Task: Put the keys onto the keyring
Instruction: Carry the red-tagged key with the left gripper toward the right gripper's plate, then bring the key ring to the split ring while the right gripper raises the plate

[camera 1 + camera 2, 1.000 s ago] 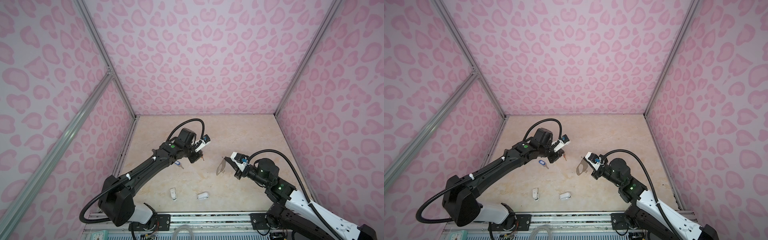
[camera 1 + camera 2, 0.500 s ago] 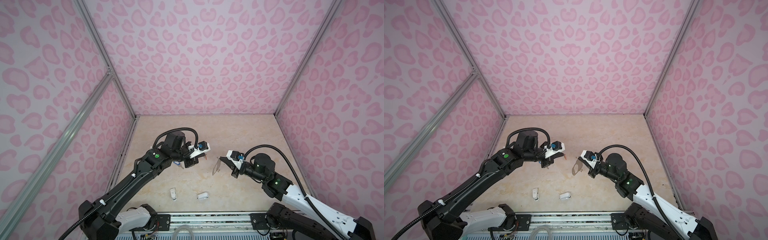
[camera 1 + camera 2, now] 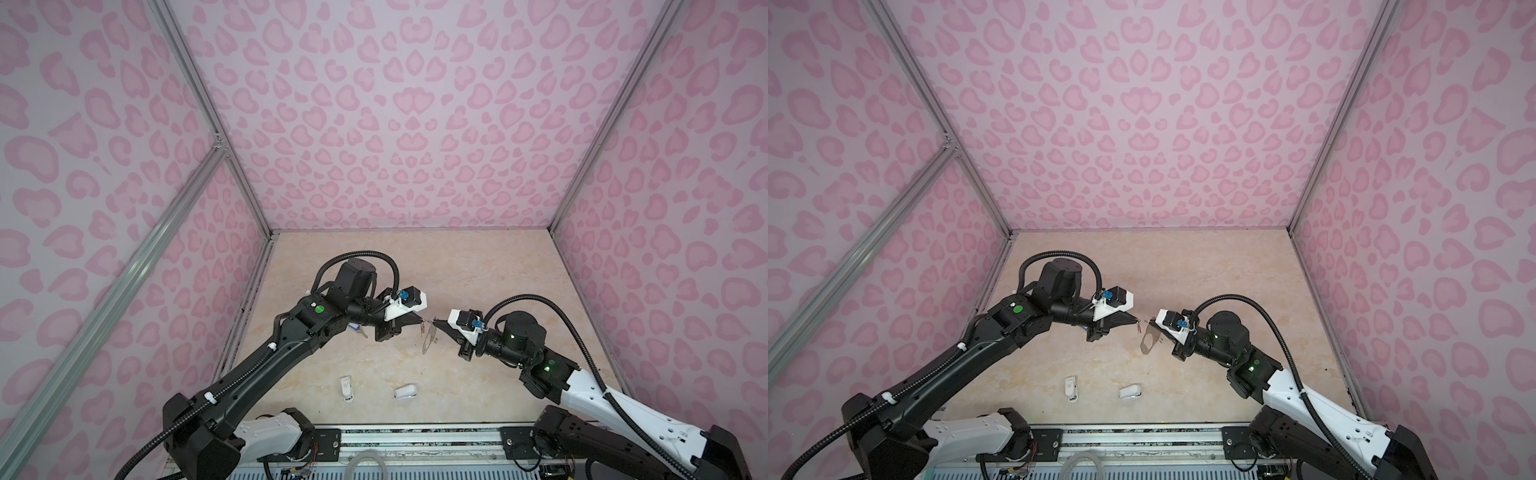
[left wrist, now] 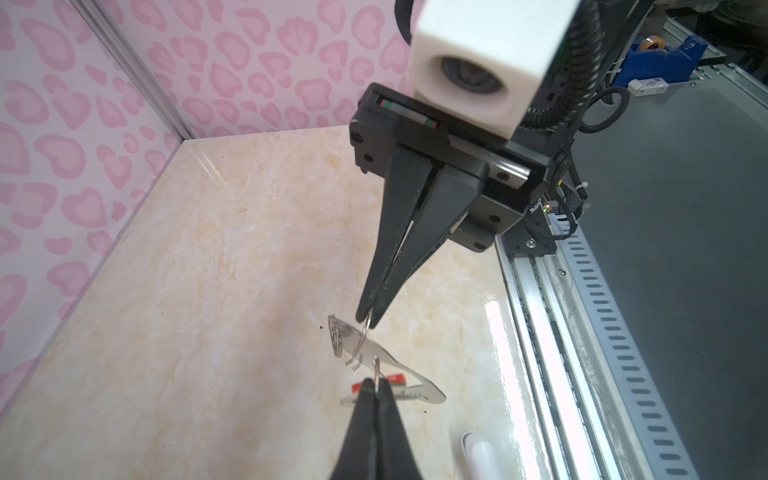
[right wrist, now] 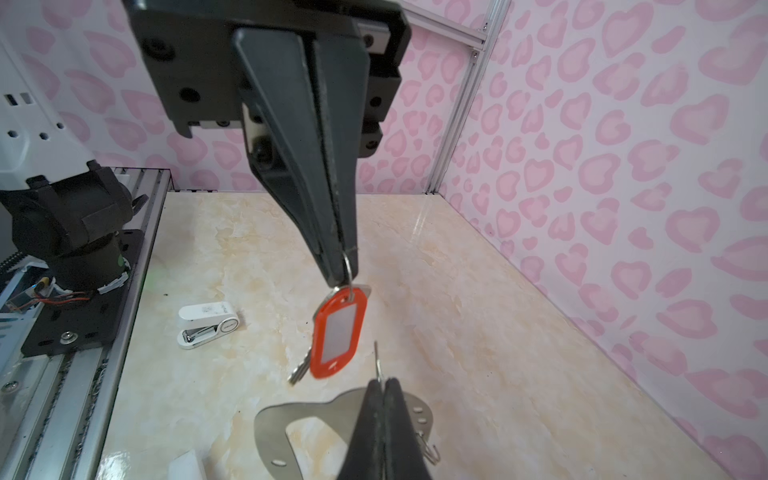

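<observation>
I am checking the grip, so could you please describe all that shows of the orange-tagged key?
The key is small, silver and metallic, hanging blade down in the air, half hidden behind its glossy orange oval tag with a pale label window. Both dangle from a thin wire ring pinched in the shut left pincer.

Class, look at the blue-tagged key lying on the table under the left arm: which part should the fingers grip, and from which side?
Probably the blue tag, from straight above, pinching across its width. It lies flat on the table, so a side approach cannot get under it, and the tag looks like its bulkiest part.
</observation>
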{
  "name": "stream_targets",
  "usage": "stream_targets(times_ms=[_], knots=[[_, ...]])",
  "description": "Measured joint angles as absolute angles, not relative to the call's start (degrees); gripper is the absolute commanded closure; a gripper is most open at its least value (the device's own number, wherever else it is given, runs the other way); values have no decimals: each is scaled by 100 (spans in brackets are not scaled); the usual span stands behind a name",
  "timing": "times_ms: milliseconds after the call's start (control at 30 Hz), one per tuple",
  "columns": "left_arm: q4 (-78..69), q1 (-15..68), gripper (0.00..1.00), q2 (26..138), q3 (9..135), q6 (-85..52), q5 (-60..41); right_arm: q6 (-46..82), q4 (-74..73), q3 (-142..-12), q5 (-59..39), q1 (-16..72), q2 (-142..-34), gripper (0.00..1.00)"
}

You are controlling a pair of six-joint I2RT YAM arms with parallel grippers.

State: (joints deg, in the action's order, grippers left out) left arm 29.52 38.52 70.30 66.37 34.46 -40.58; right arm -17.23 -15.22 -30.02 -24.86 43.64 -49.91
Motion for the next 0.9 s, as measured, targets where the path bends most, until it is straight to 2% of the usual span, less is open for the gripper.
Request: stream_targets(times_ms=[567, 900], knots=[[3024, 3852, 97, 7435, 6943, 2790, -4512, -2060, -3092, -2132, -2095, 4499, -4593, 100], [3041, 3852, 97, 7496, 7061, 2534, -4353, -2150, -3271, -2067, -1979, 4501, -4392, 100]])
